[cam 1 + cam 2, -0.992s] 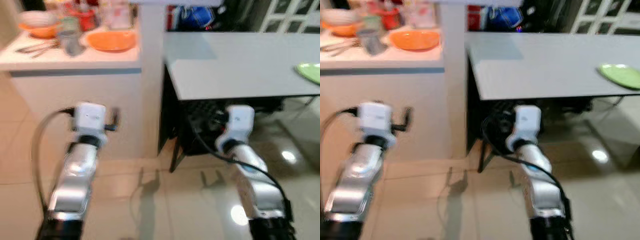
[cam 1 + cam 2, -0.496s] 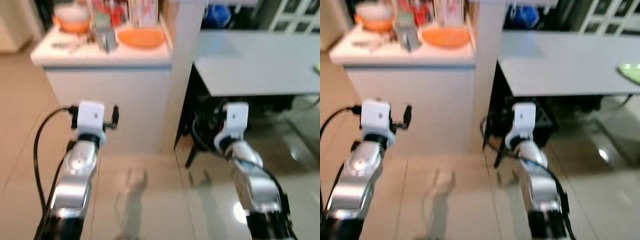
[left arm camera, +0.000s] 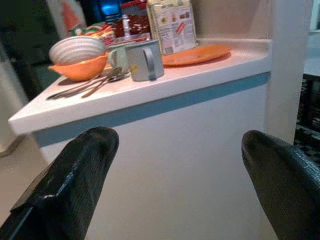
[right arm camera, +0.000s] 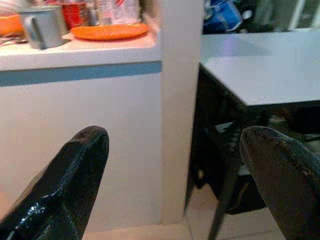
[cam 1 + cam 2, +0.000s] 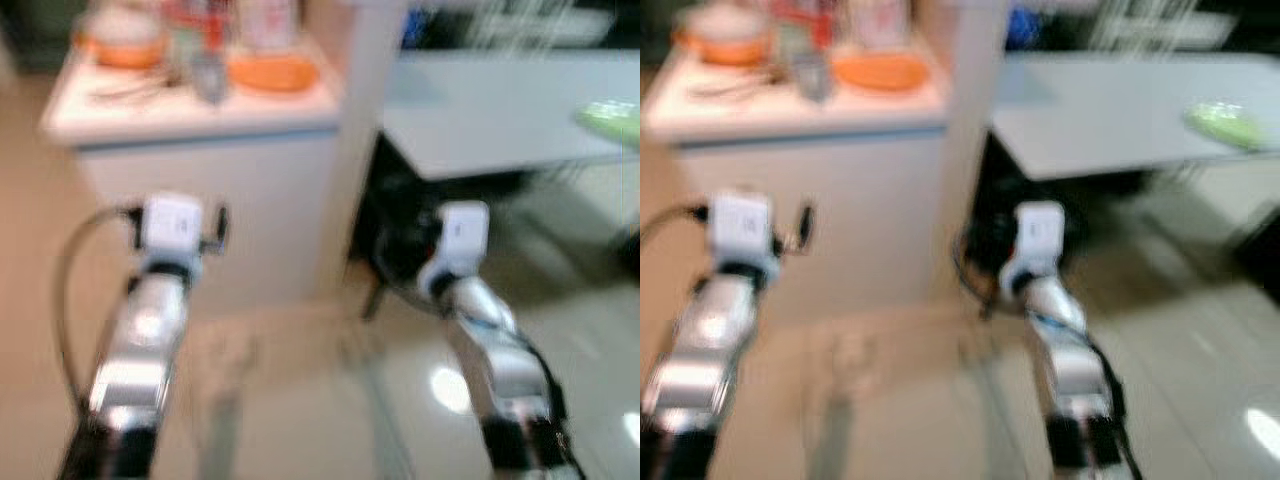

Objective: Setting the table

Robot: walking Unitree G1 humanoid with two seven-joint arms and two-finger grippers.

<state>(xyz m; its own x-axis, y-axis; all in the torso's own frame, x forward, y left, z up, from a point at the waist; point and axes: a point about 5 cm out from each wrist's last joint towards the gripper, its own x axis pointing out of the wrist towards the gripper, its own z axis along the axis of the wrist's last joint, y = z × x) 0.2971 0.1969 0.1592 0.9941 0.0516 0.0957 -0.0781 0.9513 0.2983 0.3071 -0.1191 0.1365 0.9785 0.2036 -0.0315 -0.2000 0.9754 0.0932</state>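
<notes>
the orange plate (image 3: 196,53) lies on the white worktop (image 3: 150,85), ahead of and above the left claw (image 3: 175,185), the nearer one. both it and the right claw (image 4: 175,190) hang apart, empty.

Both eye views are motion-blurred: we cannot identify the items behind the orange plate (image 5: 272,72). The green plate (image 5: 610,122) is cut off by the frame edge. Table (image 4: 260,70) legs are shadowed.
</notes>
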